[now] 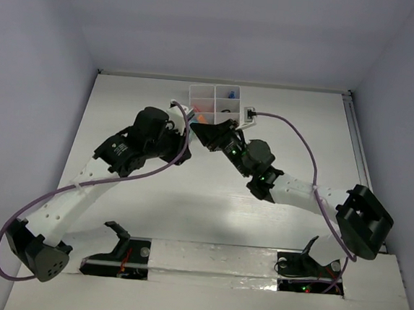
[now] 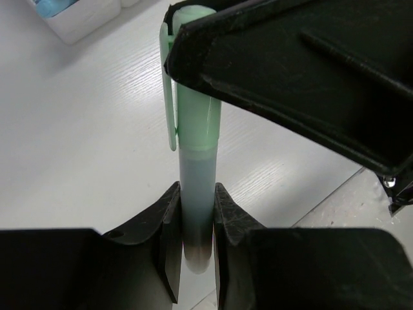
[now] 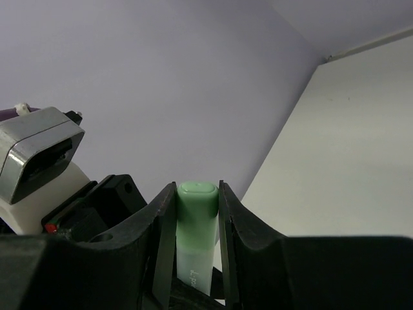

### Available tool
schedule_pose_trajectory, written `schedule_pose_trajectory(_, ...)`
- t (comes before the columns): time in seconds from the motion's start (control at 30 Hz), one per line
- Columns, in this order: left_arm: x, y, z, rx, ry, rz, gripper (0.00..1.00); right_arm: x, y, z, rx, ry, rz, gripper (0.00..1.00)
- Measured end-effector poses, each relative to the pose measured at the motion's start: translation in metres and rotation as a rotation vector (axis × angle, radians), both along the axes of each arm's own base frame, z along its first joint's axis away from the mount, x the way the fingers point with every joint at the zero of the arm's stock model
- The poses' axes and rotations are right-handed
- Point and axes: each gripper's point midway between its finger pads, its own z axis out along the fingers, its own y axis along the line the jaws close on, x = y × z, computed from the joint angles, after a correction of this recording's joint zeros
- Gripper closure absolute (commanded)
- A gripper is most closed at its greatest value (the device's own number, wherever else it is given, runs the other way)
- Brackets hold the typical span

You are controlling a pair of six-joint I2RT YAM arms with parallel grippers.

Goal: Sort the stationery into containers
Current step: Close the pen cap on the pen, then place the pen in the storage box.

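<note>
Two hands grip one pale-green marker (image 2: 197,116) between them, and the top view puts the meeting just at 6 o'clock of the white organiser box (image 1: 198,92), which sits at 12 o'clock on the counter (image 1: 305,113). The left hand (image 1: 185,144) reaches in from 8 o'clock and the right hand (image 1: 210,135) from 4 o'clock.

In the left wrist view, the left hand (image 2: 197,219) is clenched on the greyish barrel end of the marker, a finger pressed against each side. The barrel's dark tip sits low in the gap between them. The marker runs straight toward 12 o'clock in that view, its clip on the 9 o'clock side. Its green cap end disappears under a black finger (image 2: 290,77) of the right hand. White counter shows behind the marker, and a corner of the organiser box (image 2: 77,19) lies at 11 o'clock with something blue inside.

In the right wrist view, the right hand (image 3: 197,190) is closed on the marker's cap (image 3: 197,206), with both fingers tight against its sides and the rounded cap top level with the fingertips. That camera looks at the pale wall (image 3: 161,77) rather than down.

From above, the box holds a blue item (image 1: 232,95) in a far compartment at its 3 o'clock side and orange bits (image 1: 201,117) in a near compartment at its 9 o'clock side. Its other contents are too small to tell.
</note>
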Motion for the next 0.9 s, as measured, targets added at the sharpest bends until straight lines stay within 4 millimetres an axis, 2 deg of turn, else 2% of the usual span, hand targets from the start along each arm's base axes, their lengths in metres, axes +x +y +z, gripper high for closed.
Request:
schedule_pose_trajectory(0.17,0.000,-0.008,0.000,-0.075,-0.039,-0.015,0.75,0.002,-0.013,0.001,-0.026,0.001,0.077,1.00)
schedule_pose_trajectory(0.2,0.001,-0.009,0.002,-0.094,-0.055,-0.005,0.67,0.001,-0.015,-0.001,-0.042,0.004,0.097,1.00)
schedule_pose_trajectory(0.3,0.009,-0.006,0.024,-0.179,-0.149,0.035,0.53,0.006,-0.022,-0.026,-0.127,0.063,0.135,1.00)
schedule_pose_trajectory(0.43,0.001,0.006,0.048,-0.267,-0.255,0.072,0.48,0.029,-0.044,-0.055,-0.200,0.137,0.112,1.00)
schedule_pose_trajectory(0.57,-0.009,0.022,0.048,-0.287,-0.294,0.116,0.37,0.059,-0.067,-0.067,-0.241,0.163,0.038,1.00)
schedule_pose_trajectory(0.6,-0.012,0.025,0.047,-0.290,-0.300,0.125,0.11,0.068,-0.073,-0.067,-0.253,0.162,0.014,1.00)
schedule_pose_trajectory(0.63,-0.013,0.028,0.045,-0.285,-0.311,0.132,0.01,0.075,-0.077,-0.066,-0.266,0.156,-0.009,1.00)
schedule_pose_trajectory(0.77,-0.019,0.039,0.037,-0.292,-0.330,0.172,0.01,0.105,-0.080,-0.055,-0.332,0.092,-0.092,1.00)
schedule_pose_trajectory(0.8,-0.019,0.042,0.033,-0.288,-0.334,0.182,0.01,0.113,-0.080,-0.048,-0.349,0.065,-0.119,1.00)
schedule_pose_trajectory(0.9,-0.020,0.047,0.015,-0.265,-0.323,0.202,0.01,0.134,-0.080,-0.047,-0.399,0.027,-0.178,1.00)
